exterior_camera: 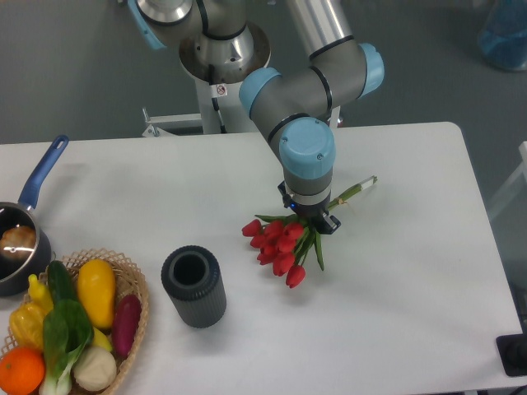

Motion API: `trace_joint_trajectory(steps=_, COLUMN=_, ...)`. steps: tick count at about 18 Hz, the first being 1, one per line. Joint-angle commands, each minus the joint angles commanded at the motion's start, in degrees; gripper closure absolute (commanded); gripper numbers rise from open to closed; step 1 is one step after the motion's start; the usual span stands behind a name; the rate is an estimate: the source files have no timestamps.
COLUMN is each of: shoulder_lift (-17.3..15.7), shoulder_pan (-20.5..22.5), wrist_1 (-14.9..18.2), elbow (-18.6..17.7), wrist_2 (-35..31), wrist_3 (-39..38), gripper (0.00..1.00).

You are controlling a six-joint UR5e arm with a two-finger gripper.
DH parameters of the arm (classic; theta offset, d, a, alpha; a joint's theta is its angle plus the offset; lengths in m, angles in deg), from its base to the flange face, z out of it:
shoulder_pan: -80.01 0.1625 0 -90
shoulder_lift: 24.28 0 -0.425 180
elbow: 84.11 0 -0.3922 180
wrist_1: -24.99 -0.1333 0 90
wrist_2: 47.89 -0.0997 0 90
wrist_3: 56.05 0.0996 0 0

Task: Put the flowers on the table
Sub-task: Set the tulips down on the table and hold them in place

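The gripper (317, 219) points straight down from the grey-and-blue arm (306, 107) and is clenched on the flowers (280, 243), gripping the bunch where the stems meet the leaves (the fingertips themselves are mostly hidden under the wrist). The red heads fan out to the lower left of the gripper, the green leaves hang just beneath it, and the pale stems (356, 188) stick out to the upper right, so the bunch lies at a slant. It sits low over the table (412, 271), near the middle of the white top; whether the lowest blooms touch the surface I cannot tell, though a faint shadow lies close under them. To the left of the flowers, well apart from them, a dark ribbed vase (193, 286) stands upright with its mouth open to the camera. Farther left, at the table's corner, a wicker basket (132, 284) holds produce: a yellow squash, a purple one, a leafy green, an orange and others. Above the basket a pot (18, 247) with a blue handle sits at the left edge, something pale brown inside it.
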Motion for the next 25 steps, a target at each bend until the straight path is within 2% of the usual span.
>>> trace_joint_trajectory(steps=18, shoulder_lift=2.8, shoulder_pan=-1.1, wrist_1=-0.1, elbow=-0.2, wrist_2=-1.6, wrist_3=0.0, gripper=0.65)
trace_joint_trajectory(steps=23, shoulder_lift=2.9, shoulder_pan=-1.3, wrist_1=-0.1, elbow=-0.1, wrist_2=-1.6, wrist_3=0.0, gripper=0.61)
trace_joint_trajectory(steps=25, shoulder_lift=3.0, shoulder_pan=-1.3, wrist_1=-0.1, elbow=-0.1, wrist_2=-1.6, wrist_3=0.0, gripper=0.54)
